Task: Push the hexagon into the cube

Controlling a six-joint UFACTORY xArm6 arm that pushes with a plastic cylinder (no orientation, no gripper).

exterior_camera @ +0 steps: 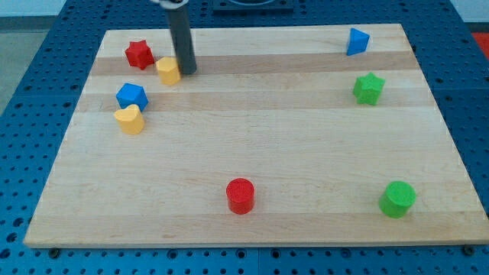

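Where it stands: the yellow hexagon (168, 70) sits near the board's top-left corner, a little in from the top edge.
My tip: my tip (186, 72) rests just at the hexagon's right side, touching or nearly so; being a plain rod, it has no jaws to spread or press together and pinches nothing.
Blue cube: the blue cube (131, 96) lies below and left of the hexagon, near the left edge, with bare wood between the two.
Close neighbours: a red star (138, 53) is just left of the hexagon, nearer the top edge; a yellow heart-like block (130, 119) touches the cube's lower side.
Right edge: a blue wedge-like block (357, 41) and a green star (368, 88) sit near the top-right corner.
Bottom edge: a red cylinder (240, 195) mid-way along, a green cylinder (397, 198) toward the bottom-right corner.
Open room: the wooden board (260, 145) is bare across its middle.
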